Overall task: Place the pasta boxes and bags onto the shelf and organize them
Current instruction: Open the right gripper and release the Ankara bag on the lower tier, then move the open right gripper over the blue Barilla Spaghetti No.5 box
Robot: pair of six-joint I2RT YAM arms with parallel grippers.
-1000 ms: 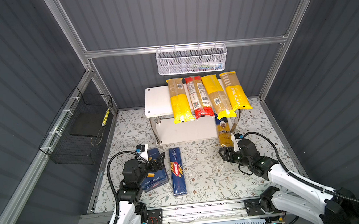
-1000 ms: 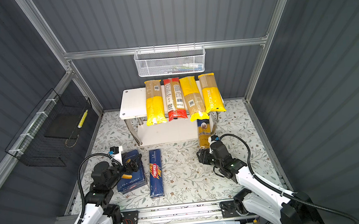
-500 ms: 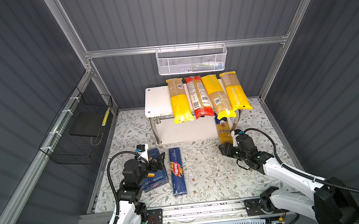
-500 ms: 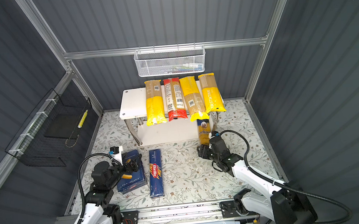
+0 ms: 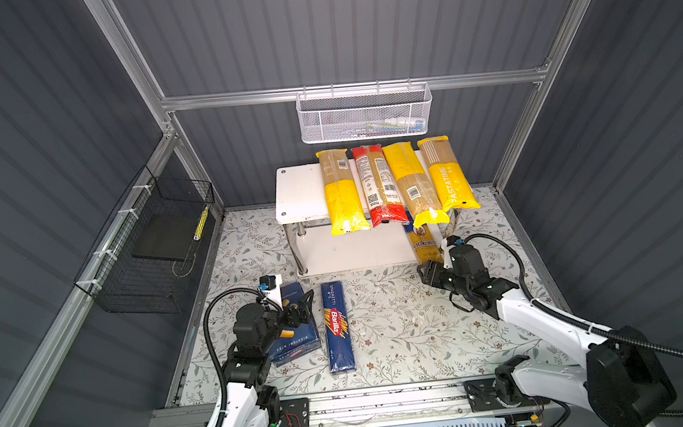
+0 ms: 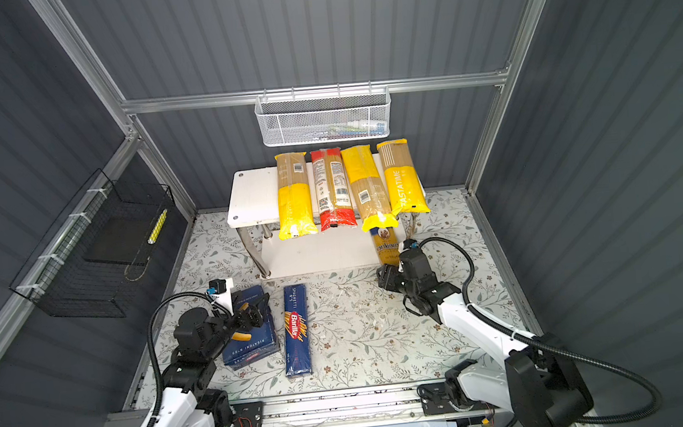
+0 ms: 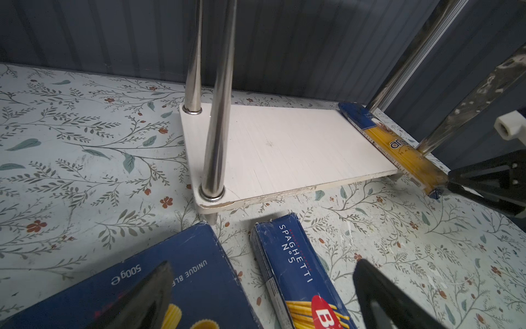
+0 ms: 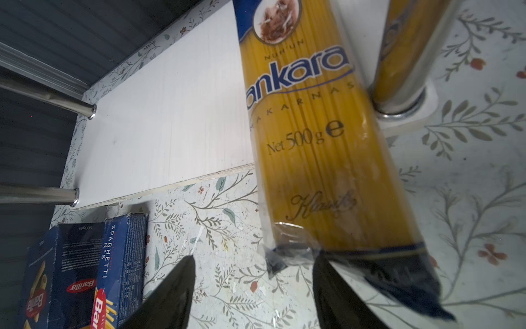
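Navy-and-yellow spaghetti bag (image 5: 423,244) lies on the lower tier of the shelf (image 5: 298,193), at its 3 o'clock end. The bag's tail overhangs the 6 o'clock edge.

Right fingers (image 5: 428,273) are at that tail, spread apart and grasping nothing. In the right wrist view the tail overlaps one of them.

Top tier: three yellow bags (image 5: 340,198) and one red bag (image 5: 379,186) lie side by side, their ends overhanging at 6 o'clock.

Table (image 5: 402,322), toward 7 o'clock: spaghetti box (image 5: 337,327), with the rigatoni box (image 5: 295,341) just beside it at 9 o'clock.

Left fingers (image 5: 303,305) hover over the rigatoni box, spread and empty.
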